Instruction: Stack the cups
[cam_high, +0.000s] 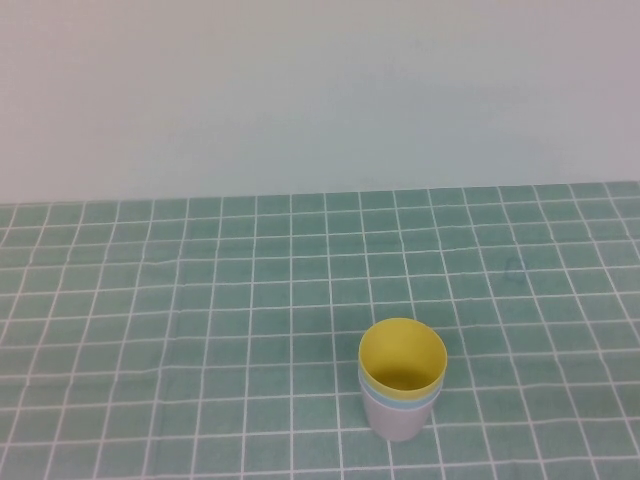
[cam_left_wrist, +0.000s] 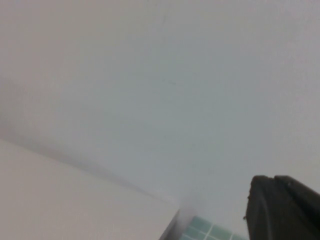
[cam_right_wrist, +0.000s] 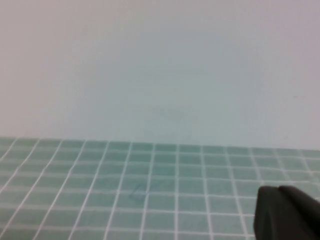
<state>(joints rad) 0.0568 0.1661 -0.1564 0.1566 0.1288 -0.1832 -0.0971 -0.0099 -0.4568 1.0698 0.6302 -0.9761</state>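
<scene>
The cups (cam_high: 402, 382) stand nested in one upright stack near the table's front, a little right of centre. The yellow cup (cam_high: 402, 358) is innermost, a thin light blue rim (cam_high: 398, 404) shows around it, and the pale pink cup (cam_high: 396, 422) is outermost. Neither arm appears in the high view. My left gripper (cam_left_wrist: 274, 181) is shut, empty, and faces the pale wall. My right gripper (cam_right_wrist: 278, 192) is shut with nothing in it, above the checked cloth. No cup shows in either wrist view.
A green cloth with a white grid (cam_high: 200, 320) covers the table up to the pale back wall (cam_high: 320, 90). A corner of the cloth (cam_left_wrist: 210, 232) shows in the left wrist view beside a white surface (cam_left_wrist: 75, 205).
</scene>
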